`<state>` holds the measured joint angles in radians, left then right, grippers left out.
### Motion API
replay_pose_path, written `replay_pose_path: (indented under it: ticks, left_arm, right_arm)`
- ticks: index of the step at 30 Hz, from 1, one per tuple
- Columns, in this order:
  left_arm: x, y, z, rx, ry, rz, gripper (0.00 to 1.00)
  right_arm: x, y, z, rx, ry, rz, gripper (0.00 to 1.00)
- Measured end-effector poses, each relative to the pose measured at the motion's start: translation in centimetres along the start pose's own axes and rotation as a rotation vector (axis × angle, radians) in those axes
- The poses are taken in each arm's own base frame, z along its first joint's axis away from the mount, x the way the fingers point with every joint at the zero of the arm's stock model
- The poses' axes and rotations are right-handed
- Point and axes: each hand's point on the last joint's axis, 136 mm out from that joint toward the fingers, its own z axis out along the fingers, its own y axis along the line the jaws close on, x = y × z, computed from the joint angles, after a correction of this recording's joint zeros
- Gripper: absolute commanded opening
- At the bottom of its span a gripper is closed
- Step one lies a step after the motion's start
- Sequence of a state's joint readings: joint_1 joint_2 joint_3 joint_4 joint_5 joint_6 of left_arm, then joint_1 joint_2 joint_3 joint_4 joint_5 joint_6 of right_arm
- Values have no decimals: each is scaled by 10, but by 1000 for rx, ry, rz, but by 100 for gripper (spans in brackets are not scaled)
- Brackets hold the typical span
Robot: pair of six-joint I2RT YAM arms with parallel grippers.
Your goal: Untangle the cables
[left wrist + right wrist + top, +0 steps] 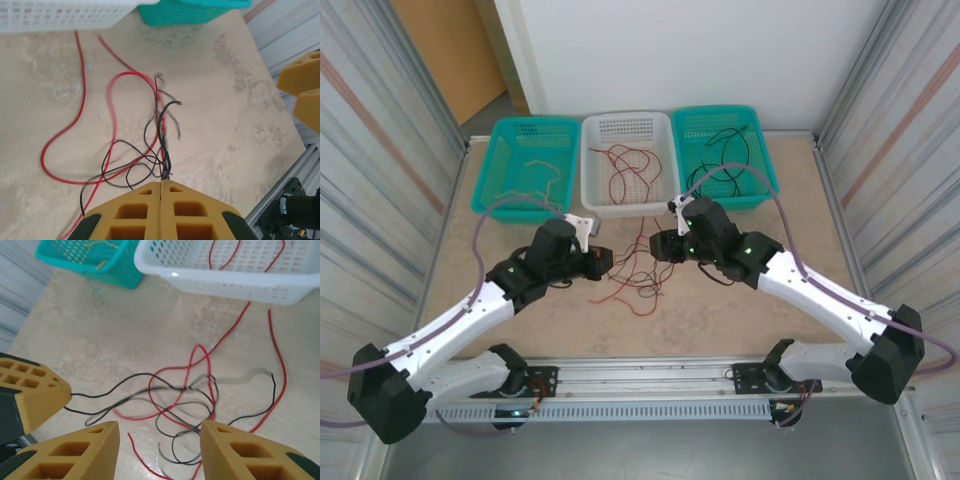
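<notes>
Beige bench (720,320), white basket (625,208) at far edge. Red and black cables (635,282) lie tangled between both hands, strands trailing toward that basket. Left hand (160,184) clamped on a black cable (163,155) at the tangle's left side. Right hand (159,429) apart, just above the knot (nearer). Red loops cross the black.

The white basket (625,208) has a grid of small holes; the teal baskets (520,125) flanking it are latticed; in front of it, red and black cables (632,280) cross the mottled beige table (740,330).
</notes>
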<state>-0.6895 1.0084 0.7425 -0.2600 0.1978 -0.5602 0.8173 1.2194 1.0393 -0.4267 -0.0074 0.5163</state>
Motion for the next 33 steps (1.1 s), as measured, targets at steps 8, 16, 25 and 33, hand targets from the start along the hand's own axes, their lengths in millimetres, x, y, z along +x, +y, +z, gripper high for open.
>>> replay_pose_path:
  ticks: [8, 16, 25, 33]
  left_arm:
    - [-12, -22, -21, 88, -89, -12, 0]
    - [-1, -42, -21, 164, -53, 20, 0]
    - [12, -57, -20, 213, -10, 51, 0]
    - [8, -63, -32, 235, -43, 61, 0]
  right_arm:
    - [5, -45, 28, 154, 116, 90, 44]
    - [0, -22, 74, 81, 253, 30, 50]
    - [-2, 20, 104, -97, 370, -108, 51]
    - [17, 17, 123, -112, 481, -139, 45]
